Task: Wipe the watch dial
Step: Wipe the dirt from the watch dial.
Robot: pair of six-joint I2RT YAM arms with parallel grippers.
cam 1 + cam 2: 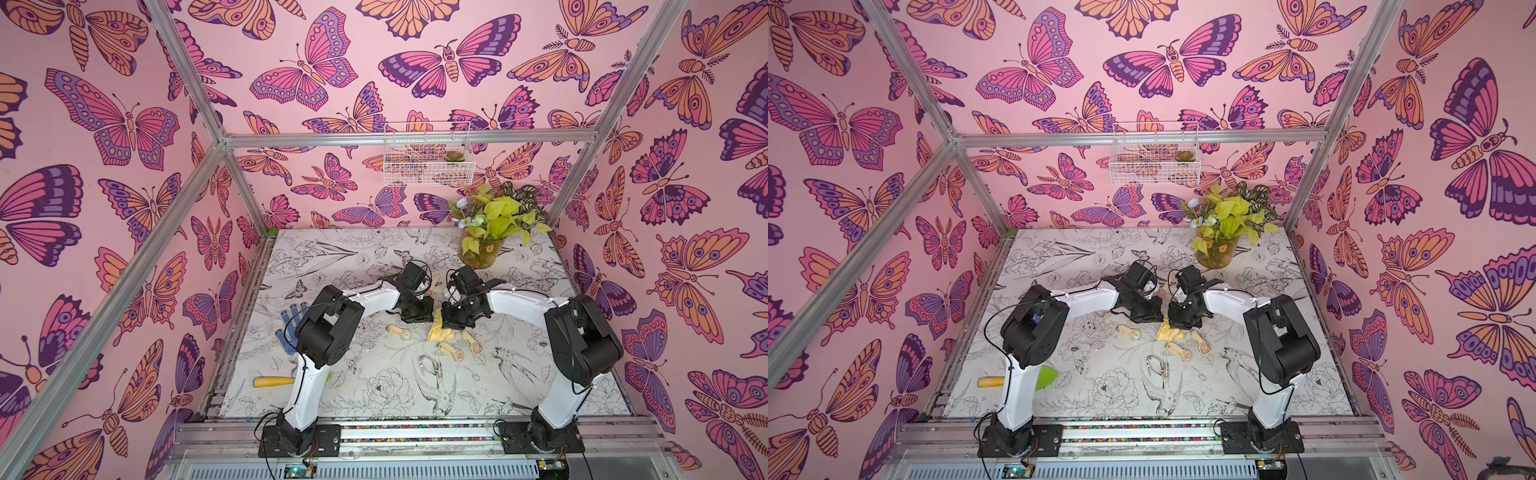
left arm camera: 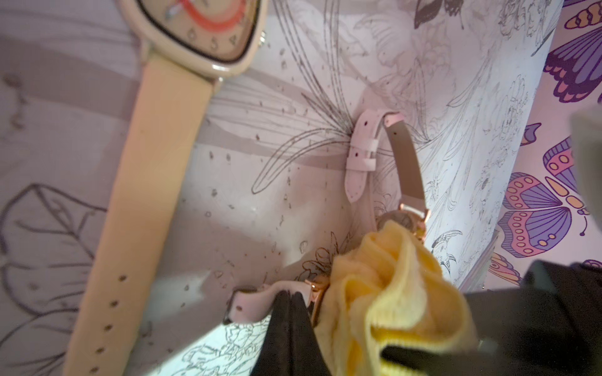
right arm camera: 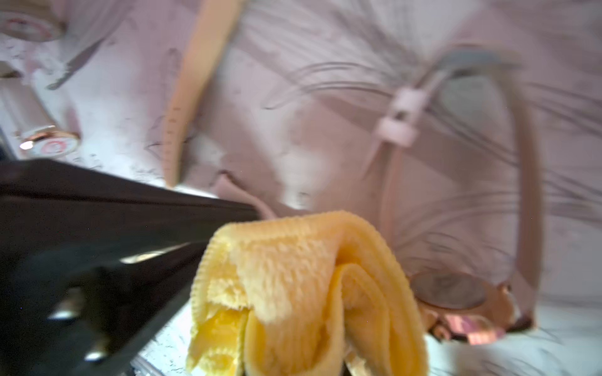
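– So, which step is this?
– Wiping proper, I judge. Both arms meet near the middle of the floral-print tabletop [image 1: 374, 374]. The left gripper [image 1: 430, 316] reaches in from nine o'clock and the right gripper [image 1: 444, 323] from three o'clock.
– What do they hold?
– The left gripper's black fingers [image 2: 286, 312] are pinched tight on the pale pink leather strap [image 2: 257, 301] of the rose-gold round watch [image 2: 407, 172], just beside its case, pinning it down. The right gripper is closed too. Its tips are buried in the bunched yellow terry cloth [image 3: 293, 276] it carries, which in a top view hangs at six o'clock of where the tips meet.
– And the dial?
– The dial sits under the cloth's fold, hidden from view. I cannot tell whether the fabric touches it yet.
– Next?
– Probably a short push of the cloth across the glass under light pressure, with the left grip steady so the watch does not skid. A beige-strapped watch [image 1: 398, 331] at nine o'clock of the cloth lies well clear.
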